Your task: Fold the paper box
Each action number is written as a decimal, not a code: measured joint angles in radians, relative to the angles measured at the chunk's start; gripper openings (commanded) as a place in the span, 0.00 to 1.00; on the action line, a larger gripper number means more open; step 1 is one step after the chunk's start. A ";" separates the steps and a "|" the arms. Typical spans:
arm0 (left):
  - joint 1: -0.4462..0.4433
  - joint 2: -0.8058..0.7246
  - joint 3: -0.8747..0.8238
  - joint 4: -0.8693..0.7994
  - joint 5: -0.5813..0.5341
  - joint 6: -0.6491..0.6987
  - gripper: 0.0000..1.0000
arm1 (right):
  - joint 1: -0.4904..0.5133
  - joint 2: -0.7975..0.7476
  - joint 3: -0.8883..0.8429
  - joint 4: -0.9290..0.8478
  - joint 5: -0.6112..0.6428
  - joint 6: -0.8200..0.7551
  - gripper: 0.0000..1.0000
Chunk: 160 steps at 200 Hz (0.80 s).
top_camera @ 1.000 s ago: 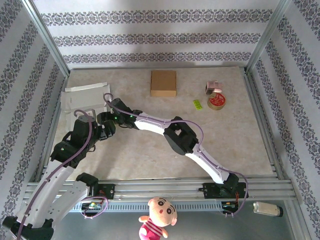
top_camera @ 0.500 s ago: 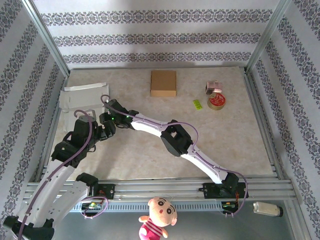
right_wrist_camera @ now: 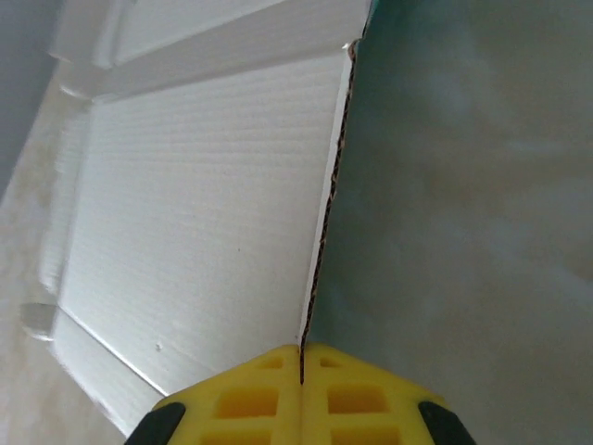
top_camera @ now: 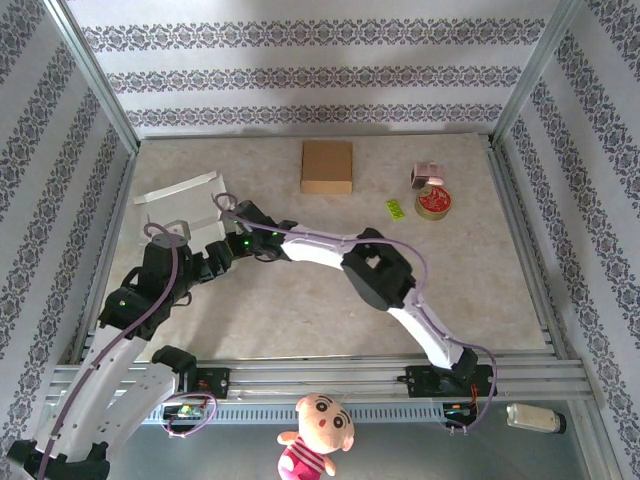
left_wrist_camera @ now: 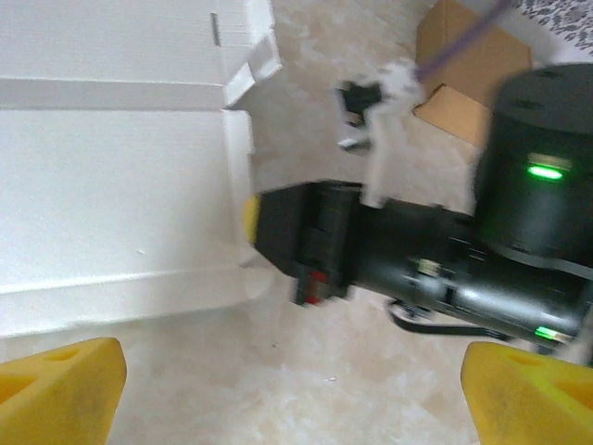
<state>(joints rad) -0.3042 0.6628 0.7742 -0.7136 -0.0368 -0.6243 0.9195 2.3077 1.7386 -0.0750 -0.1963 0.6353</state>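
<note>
White paper box (right_wrist_camera: 185, 213) edge clenched in right pincer (right_wrist_camera: 301, 357), left pincer (left_wrist_camera: 292, 394) released, near it

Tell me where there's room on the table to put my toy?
Biggest bare patch: the right side, between the tape roll, the right arm and the near rail. A smaller one lies in front, between that arm and the left arm. Crowded: the left, where the right gripper pinches the white paper box with the left gripper beside it.

— Where's your right gripper (right_wrist_camera: 301, 350)?
— Mine is pinched tight on the edge of the white corrugated paper box (right_wrist_camera: 185, 213).
— And the left gripper (left_wrist_camera: 292, 389)?
— Its yellow fingers (left_wrist_camera: 57, 387) are spread wide, just beside that box.
</note>
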 measured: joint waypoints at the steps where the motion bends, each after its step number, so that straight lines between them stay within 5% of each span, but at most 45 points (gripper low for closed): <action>1: 0.000 0.000 0.000 0.001 0.001 -0.002 0.94 | -0.002 -0.013 -0.017 0.005 -0.001 -0.002 0.00; 84: 0.005 0.050 -0.062 0.101 0.094 -0.038 0.98 | -0.104 -0.680 -0.802 0.059 0.005 -0.063 0.00; 160: 0.005 0.241 -0.066 0.265 0.188 -0.030 0.98 | -0.156 -1.192 -1.202 -0.045 0.167 -0.024 0.01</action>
<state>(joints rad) -0.2989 0.9043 0.7082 -0.4484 0.1513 -0.6544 0.7631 1.1160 0.5369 -0.1196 -0.0288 0.6113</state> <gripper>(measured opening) 0.988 0.047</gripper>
